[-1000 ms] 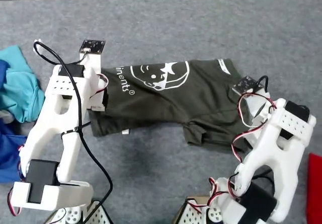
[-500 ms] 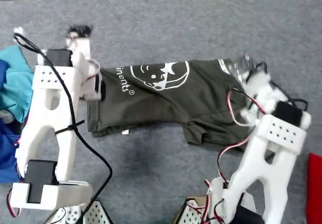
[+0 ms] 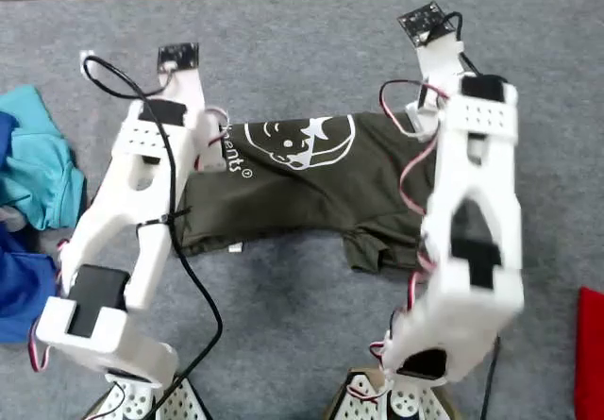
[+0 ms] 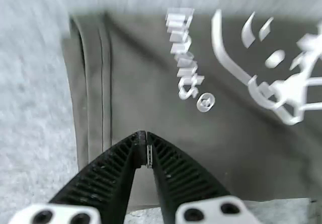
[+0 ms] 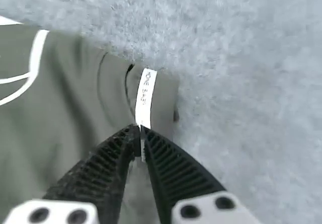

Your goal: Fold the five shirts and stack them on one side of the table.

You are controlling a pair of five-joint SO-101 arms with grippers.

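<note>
A dark olive shirt with a white print lies spread in the middle of the grey table. The left arm stands over its left hem. In the left wrist view my left gripper is shut, its tips just above the flat olive shirt near the hem. The right arm stretches along the shirt's right side and hides that part. My right gripper is shut, its tips at the white collar label on the shirt's edge. The cloth looks flat under both grippers.
A teal shirt and a blue shirt lie bunched at the table's left edge. A red shirt peeks in at the near right edge. Bare grey table stretches beyond the olive shirt.
The right arm has swung from the shirt's near right corner up to its far right edge by the collar. The left arm shifted left, then back to the hem. The shirt lies as before.
</note>
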